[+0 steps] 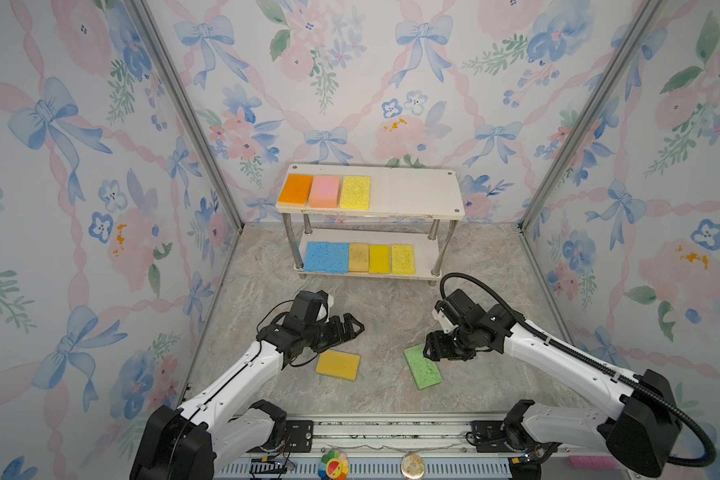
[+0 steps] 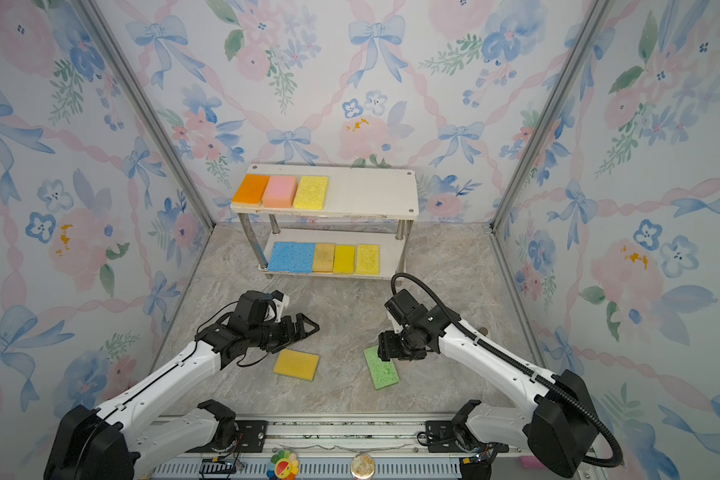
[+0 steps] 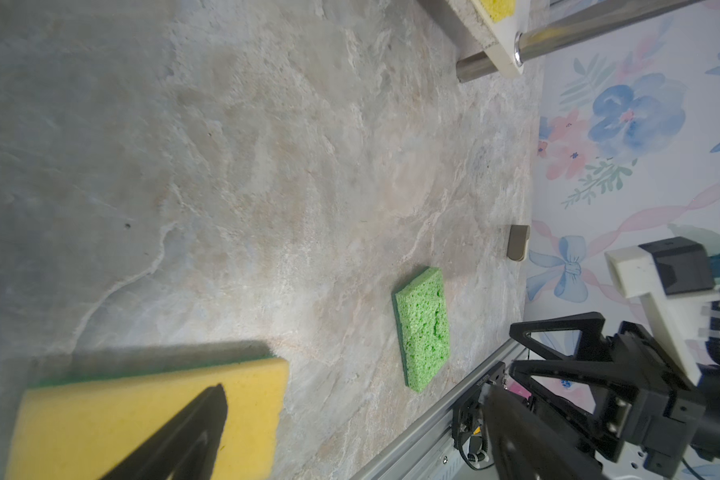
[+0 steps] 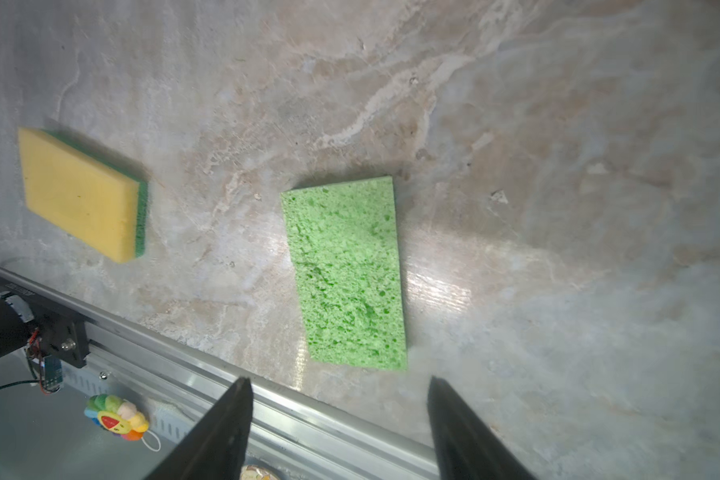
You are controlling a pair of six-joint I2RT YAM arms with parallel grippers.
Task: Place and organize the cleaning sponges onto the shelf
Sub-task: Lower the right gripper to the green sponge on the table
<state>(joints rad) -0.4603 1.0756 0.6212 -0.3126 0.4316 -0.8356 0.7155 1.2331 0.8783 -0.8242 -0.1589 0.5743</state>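
Right tool, jaws spread and empty, over green sponge, lower centre.
Height unclear, maybe too high: closing now grabs air.

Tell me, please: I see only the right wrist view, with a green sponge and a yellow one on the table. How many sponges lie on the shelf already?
Observer: Eight lie on the shelf.
Operator: How is the top board filled?
Observer: Three sit on its left part: orange sponge, pink sponge, speckled yellow sponge.
Operator: And the left claw?
Observer: Open, holding nothing, beside the loose yellow sponge.
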